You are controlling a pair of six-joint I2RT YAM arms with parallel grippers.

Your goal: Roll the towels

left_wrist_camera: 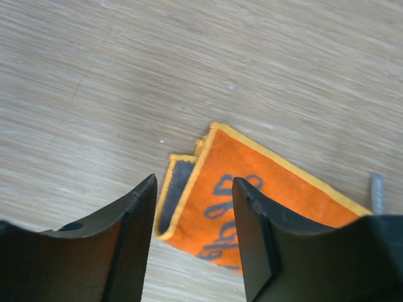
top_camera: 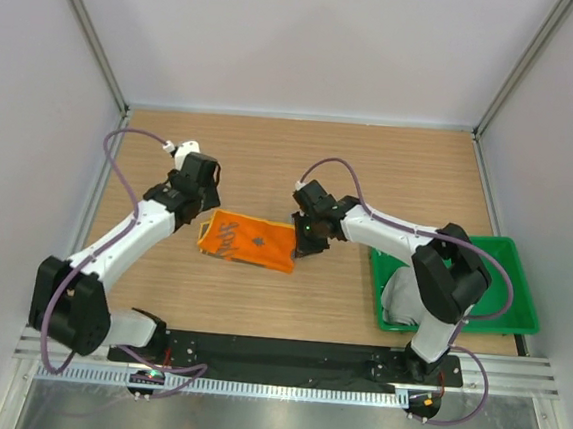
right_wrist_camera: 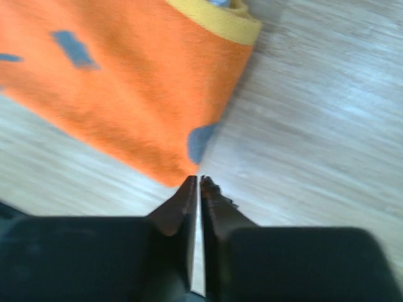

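Flanking the folded towel [top_camera: 249, 241] on the bench [top_camera: 371, 162], the left tool [left_wrist_camera: 195, 184] stands open and the right tool [right_wrist_camera: 196, 181] nearly closed, both empty, likely poised to roll it.

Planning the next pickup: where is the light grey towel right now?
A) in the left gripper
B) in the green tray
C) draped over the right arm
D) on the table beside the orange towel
B: the light grey towel lies in the green tray, partly hidden by the right arm; only the orange towel is on the table.
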